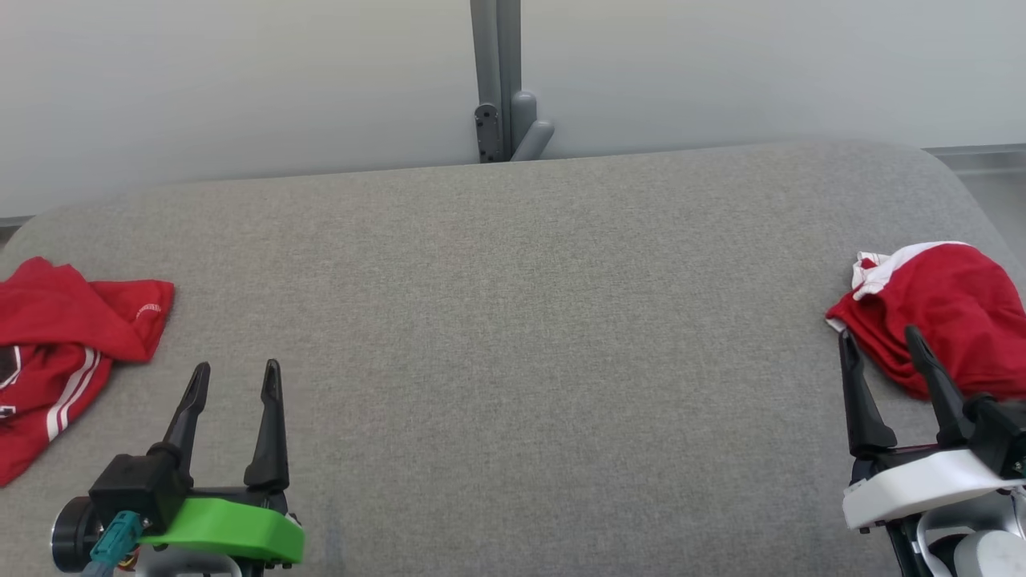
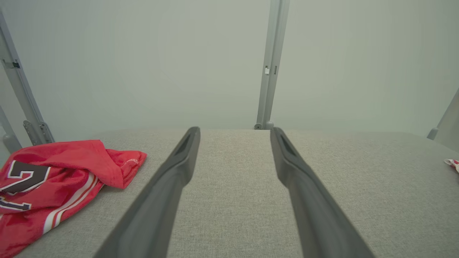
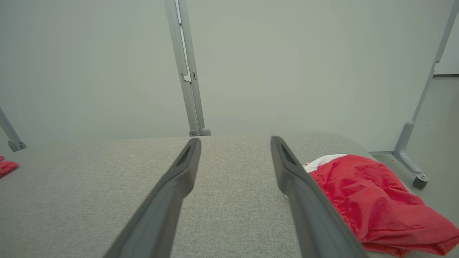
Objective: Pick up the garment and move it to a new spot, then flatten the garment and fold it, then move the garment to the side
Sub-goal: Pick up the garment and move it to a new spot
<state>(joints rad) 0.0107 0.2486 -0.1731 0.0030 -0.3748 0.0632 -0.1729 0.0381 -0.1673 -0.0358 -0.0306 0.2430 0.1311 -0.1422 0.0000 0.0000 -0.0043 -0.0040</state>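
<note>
Our left end effector (image 1: 237, 367) and right end effector (image 1: 875, 335) gape empty, the right merely near the right-hand garment (image 1: 954, 304).

Wide grey woven-fabric counter (image 1: 513, 336), rounded at the far corners, fine in weave throughout. Behind it, pale grey-white wall panels (image 1: 240, 80), plain and matte. Between the panels, upright grey metal post (image 1: 495, 48), meeting the counter's far edge near the centre; at its foot, a small dark hinge plate (image 1: 486, 132) and a rounded grey stub (image 1: 535, 136) (leaning to the right). Past the counter's right end, slanted grey metal leg (image 3: 426, 89) ending in a small caster (image 3: 417, 182) on a pale smooth floor (image 3: 443, 143). Near the left end, another slanted grey strut (image 2: 25, 100) with a bolted bracket (image 2: 36, 132).
</note>
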